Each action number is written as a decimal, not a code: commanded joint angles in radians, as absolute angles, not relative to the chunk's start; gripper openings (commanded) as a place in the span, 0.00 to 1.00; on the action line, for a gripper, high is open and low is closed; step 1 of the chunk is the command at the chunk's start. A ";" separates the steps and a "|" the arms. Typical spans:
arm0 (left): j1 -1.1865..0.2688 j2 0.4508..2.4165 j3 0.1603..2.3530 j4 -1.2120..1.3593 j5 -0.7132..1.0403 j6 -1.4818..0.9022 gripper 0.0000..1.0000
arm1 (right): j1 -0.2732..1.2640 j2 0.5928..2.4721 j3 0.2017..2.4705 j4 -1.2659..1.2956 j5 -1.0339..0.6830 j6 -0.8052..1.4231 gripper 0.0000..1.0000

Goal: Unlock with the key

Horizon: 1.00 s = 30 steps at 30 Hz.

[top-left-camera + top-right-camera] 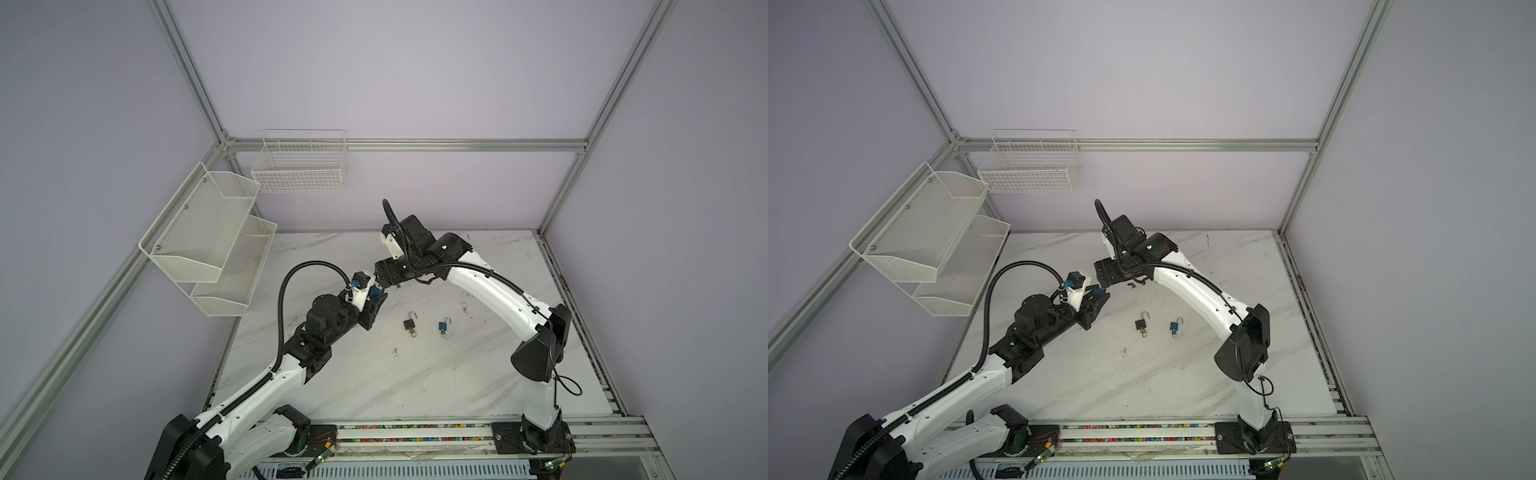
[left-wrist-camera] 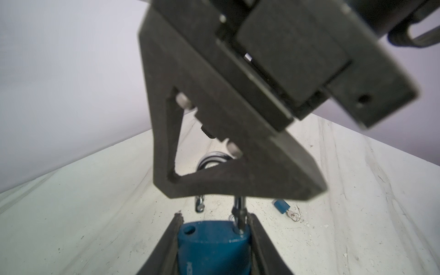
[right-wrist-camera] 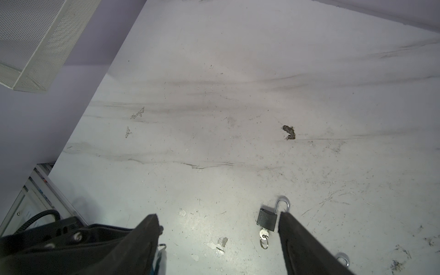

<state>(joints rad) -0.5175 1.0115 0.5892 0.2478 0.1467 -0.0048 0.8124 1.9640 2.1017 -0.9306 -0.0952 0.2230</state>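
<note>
We are clamping our left hand (image 2: 215, 217) on the blue padlock (image 2: 212, 247). Its body is sitting wedged between the two fingers, and in both top views it is hanging above the table (image 1: 415, 374), left of the middle. Its shackle (image 2: 238, 214) is pointing away from the wrist. One leg is sitting in the body, while the other seems to be hanging free above an empty hole. We are not seeing a key on this lock.

We are holding our right hand (image 3: 219, 216) with its fingers (image 3: 309, 250) standing well apart and gripping nothing. In a top view it is hovering nose to nose with the left hand (image 1: 376, 297). In the left wrist view one of its fingers is crossing in front of the shackle, and we cannot tell whether they are touching.

Two more locks are lying on the table below, near each other. The black padlock (image 3: 266, 220) is lying with its shackle open and its key (image 3: 263, 232) in the base. The second blue padlock (image 2: 281, 206) is lying beside it, also carrying a ringed key (image 2: 291, 215).
</note>
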 commanded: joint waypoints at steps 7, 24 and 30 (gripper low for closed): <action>-0.514 0.989 0.545 0.385 0.161 0.038 0.00 | 0.784 1.995 2.190 -1.062 -0.062 0.210 0.81; -0.514 1.006 0.546 0.437 0.142 0.015 0.00 | 0.779 1.900 2.080 -1.048 -0.102 0.157 0.82; -0.514 1.017 0.555 0.435 0.145 0.007 0.00 | 0.774 1.871 2.073 -1.048 0.003 0.175 0.82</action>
